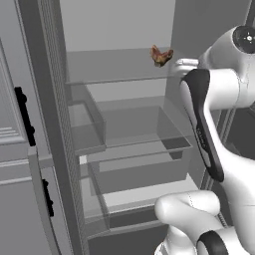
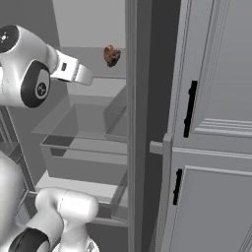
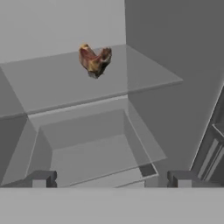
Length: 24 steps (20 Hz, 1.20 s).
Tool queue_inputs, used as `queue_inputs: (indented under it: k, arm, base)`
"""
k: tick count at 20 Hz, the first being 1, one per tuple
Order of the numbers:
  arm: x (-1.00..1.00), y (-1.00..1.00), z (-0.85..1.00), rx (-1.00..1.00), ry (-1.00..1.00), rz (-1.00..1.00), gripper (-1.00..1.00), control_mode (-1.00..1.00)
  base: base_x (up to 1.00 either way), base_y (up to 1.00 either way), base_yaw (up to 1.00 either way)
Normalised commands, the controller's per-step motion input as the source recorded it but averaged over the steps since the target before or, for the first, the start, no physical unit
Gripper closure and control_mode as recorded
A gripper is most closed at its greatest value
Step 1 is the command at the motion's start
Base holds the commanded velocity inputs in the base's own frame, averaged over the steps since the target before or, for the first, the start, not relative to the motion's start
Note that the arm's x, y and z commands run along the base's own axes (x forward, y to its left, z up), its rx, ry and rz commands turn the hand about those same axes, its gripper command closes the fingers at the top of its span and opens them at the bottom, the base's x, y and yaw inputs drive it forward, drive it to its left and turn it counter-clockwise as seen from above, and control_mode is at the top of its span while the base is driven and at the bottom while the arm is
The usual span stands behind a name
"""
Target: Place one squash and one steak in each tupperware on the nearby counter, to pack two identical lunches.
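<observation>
Steak [image 3: 94, 60]: one dark reddish-brown chunk, seen lying on an upper glass shelf [image 3: 65, 87] inside an open refrigerator, toward the back wall and well apart from the shelf's front edge. The same chunk is seen high in the left base view [image 1: 161, 55] and the right base view [image 2: 111, 55].

Gripper [image 3: 111, 178]: fingers spread wide apart, nothing held between them; aimed into the refrigerator from below and in front of the steak, well apart from it.

Step in hand, as judged: the reach for a steak, the pick not yet made. The next move is judged to call for the hand to be raised and carried forward over the shelf edge, the fingertips brought to either side of the chunk, then closed. The shelf lip and side wall are to be cleared on the way.

Surface: smooth translucent shelf, flat, with a clear drawer [image 3: 92, 153] beneath it.

Room: grey panelled cabinets [image 2: 216, 147] with black handles [image 2: 190, 109] are set beside the refrigerator; further drawers and shelves are seen lower down.
</observation>
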Motion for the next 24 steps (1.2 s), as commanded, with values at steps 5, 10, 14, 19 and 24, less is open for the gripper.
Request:
queue_inputs:
  k: [5, 10, 14, 19, 24]
  arm:
    - [0.65, -0.13, 0.03, 0.01, -0.02, -0.02, -1.0, -1.0]
    - [0.75, 0.0, 0.0, 0.0, 0.08, 0.0, -1.0, -1.0]
    - [0.82, 0.0, 0.0, 0.0, 0.0, 0.0, -1.0, -1.0]
    - [0.71, 0.0, -0.01, 0.0, 0.0, 0.0, -1.0, -1.0]
    - [0.53, 0.0, -0.05, 0.0, 0.0, 0.0, -1.0, -1.0]
  base:
    - [0.0, 0.0, 0.0]
    - [0.0, 0.0, 0.0]
    - [0.0, 0.0, 0.0]
    - [0.0, 0.0, 0.0]
    - [0.0, 0.0, 0.0]
